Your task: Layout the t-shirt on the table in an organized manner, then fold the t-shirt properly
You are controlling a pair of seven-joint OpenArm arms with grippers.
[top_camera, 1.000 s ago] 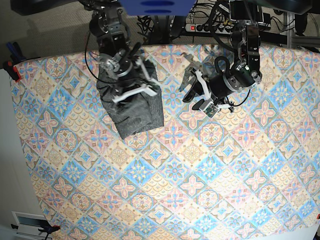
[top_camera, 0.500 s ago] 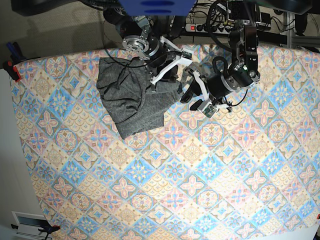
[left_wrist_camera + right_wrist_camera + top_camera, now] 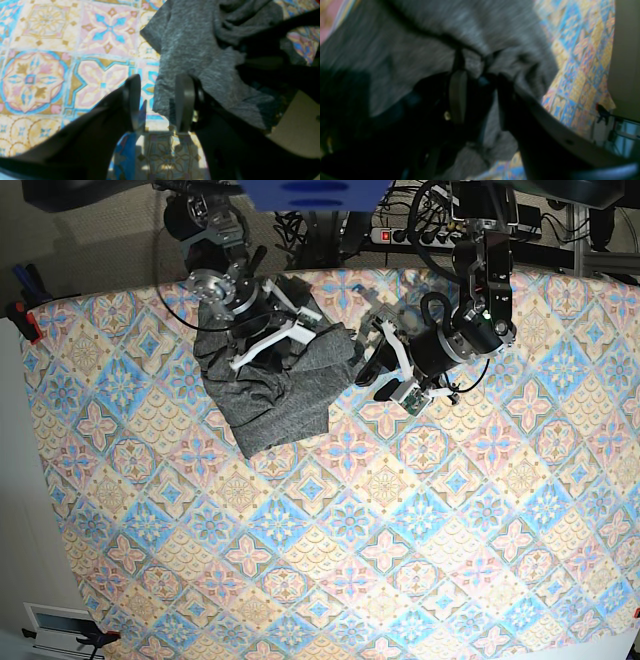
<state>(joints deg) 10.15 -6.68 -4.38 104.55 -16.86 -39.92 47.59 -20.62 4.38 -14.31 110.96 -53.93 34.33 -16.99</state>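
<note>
- At the far edge of the table (image 3: 400, 530), toward the left of the base view, the t-shirt (image 3: 275, 385) is seen bunched in a rumpled heap.
- The right gripper (image 3: 272, 332) is positioned over the upper part of the heap; in its wrist view the fingers (image 3: 457, 96) are parted, with grey cloth bunched at their tips, but whether cloth is pinched cannot be told.
- The left gripper (image 3: 157, 102) is held just beside the shirt's edge, its fingers (image 3: 184, 102) apart, nothing caught between them.
</note>
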